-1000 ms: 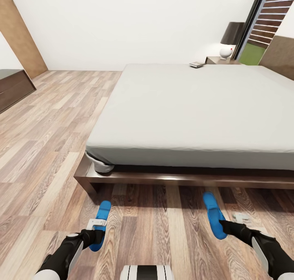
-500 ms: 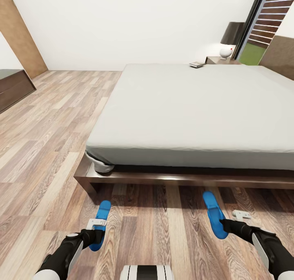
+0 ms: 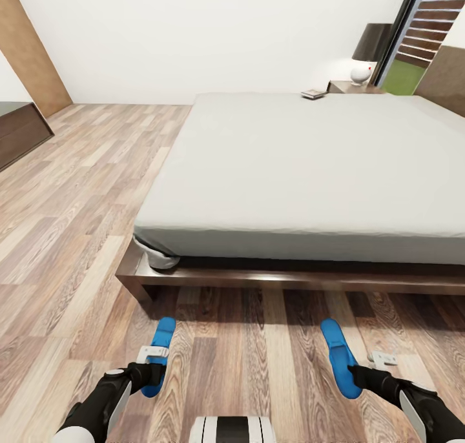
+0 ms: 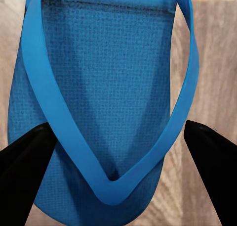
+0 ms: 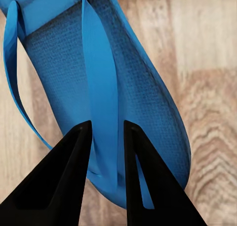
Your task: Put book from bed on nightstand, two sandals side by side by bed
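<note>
Two bright blue sandals lie low in front of the bed. My left gripper holds the left sandal across its toe end. Its fingers stand wide, one against each outer side of this sandal's strap. My right gripper is shut on the strap of the right sandal, just above the wood-plank floor. The book lies at the middle of the mattress's far edge, beside the nightstand.
A lamp stands on the nightstand, with a dark-framed window behind it. A long low dark chest of drawers sits at the far left. The bed's dark wooden frame runs just ahead of both sandals.
The camera has shifted, so the bed and room sit a little higher in the picture. My right gripper and its sandal have drawn back toward me. The left gripper holds its place in the picture.
</note>
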Controlling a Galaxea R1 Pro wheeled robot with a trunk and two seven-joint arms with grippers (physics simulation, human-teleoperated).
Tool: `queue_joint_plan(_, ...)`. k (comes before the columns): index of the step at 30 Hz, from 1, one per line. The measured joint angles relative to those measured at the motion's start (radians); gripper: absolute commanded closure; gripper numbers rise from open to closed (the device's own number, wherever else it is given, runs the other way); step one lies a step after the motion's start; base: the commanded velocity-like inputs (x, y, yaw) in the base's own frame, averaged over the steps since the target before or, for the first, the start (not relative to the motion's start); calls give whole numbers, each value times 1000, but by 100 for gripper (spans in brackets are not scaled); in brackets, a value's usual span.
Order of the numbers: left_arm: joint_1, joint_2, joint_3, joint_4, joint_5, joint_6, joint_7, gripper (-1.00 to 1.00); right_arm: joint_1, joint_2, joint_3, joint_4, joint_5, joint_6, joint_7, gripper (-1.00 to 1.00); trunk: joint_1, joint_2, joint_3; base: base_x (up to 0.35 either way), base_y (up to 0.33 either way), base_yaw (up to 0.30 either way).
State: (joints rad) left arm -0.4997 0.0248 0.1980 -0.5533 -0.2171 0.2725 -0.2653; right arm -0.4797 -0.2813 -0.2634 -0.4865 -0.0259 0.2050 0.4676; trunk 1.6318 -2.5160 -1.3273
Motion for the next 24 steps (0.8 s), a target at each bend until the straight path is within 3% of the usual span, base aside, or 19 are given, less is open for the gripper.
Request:
queue_joint_plan(6,0,0,0,-1,0,-1,0,100,0,1,0,-1,1,0,0,100,3,-1,-23,0,0,0)
queue_joint_plan(15,0,0,-1,-3,1,-1,-1,100,0,7,-3,-15,0,-1,-8,100,3,-1,-23,0,0,0)
queue_joint_plan(21,0,0,-1,-3,0,-1,-1,100,8,3,-3,-229,-1,2,1,100,3,-1,-23,0,0,0)
queue_joint_plan(24,0,1,0,-4,1,-1,-2,100,82,3,-2,-269,5,2,1,100,3,-1,-23,0,0,0)
